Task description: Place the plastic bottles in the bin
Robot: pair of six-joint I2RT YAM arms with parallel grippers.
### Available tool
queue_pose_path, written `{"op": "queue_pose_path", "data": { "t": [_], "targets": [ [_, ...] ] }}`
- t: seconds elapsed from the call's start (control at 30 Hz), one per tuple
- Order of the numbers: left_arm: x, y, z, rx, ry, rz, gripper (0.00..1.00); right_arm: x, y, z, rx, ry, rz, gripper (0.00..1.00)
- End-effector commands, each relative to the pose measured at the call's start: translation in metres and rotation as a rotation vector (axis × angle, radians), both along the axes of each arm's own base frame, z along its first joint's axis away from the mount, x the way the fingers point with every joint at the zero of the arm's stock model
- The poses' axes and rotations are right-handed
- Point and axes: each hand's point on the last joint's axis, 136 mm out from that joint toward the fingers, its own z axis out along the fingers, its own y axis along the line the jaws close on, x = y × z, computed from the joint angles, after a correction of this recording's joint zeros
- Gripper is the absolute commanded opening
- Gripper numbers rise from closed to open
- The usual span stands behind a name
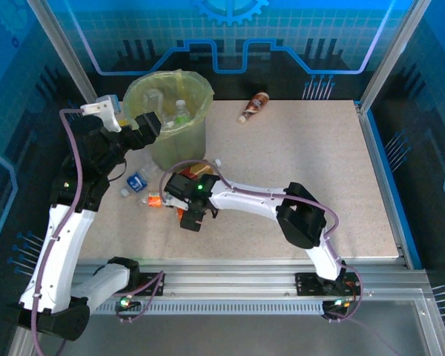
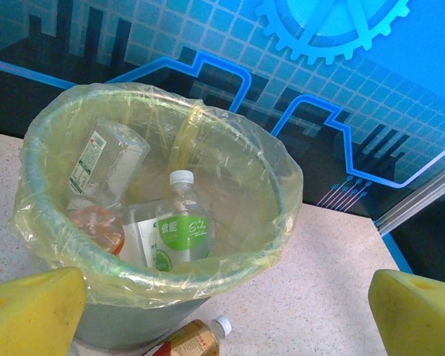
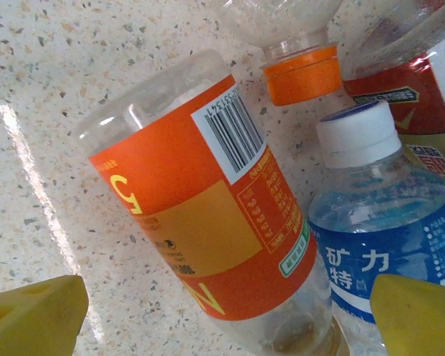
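Inside bag-lined bin (image 2: 276,165): clear green-label bottle (image 2: 182,226); left fingers (image 2: 31,311) apart, right fingers (image 3: 31,319) apart over orange-label bottle (image 3: 200,222).

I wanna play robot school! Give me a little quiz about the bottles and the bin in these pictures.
1. True or false: the bin already has bottles in it, such as the green-labelled bottle.
2. The nearest bottle under the right gripper has a label that is mostly: A. purple B. orange C. black
3. Is the left gripper, up by the bin, open or shut?

Key: 1. true. 2. B. 3. open.
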Motion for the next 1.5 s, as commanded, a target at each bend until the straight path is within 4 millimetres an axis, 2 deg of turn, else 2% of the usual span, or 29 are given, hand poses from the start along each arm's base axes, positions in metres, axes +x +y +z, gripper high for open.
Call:
{"op": "queue_pose_path", "data": {
  "t": [0.0, 0.33, 0.57, 0.93, 1.33, 1.47],
  "targets": [
    [0.000, 0.006, 0.002, -0.005, -0.020, 0.029, 0.99, -0.001, 0.004, -0.006, 0.000, 0.048, 0.033, 0.99],
    [0.002, 0.006, 0.002, -0.004, -0.022, 0.032, 0.99, -0.001, 0.007, -0.023, -0.017, 0.096, 0.041, 0.99],
    [0.004, 0.006, 0.000, -0.002, -0.016, 0.030, 0.99, -0.010, 0.004, -0.032, -0.035, 0.146, 0.041, 0.99],
    [0.006, 0.003, 0.000, -0.015, -0.017, 0.020, 0.99, -0.020, -0.014, -0.041, -0.062, 0.193, -0.004, 0.96],
    [0.011, 0.001, 0.000, -0.022, -0.012, 0.010, 0.99, -0.030, -0.036, -0.058, -0.068, 0.263, -0.071, 1.00],
    [0.013, 0.001, 0.000, -0.021, -0.013, 0.010, 0.99, -0.033, -0.043, -0.058, -0.055, 0.274, -0.085, 0.97]
  ]
}}
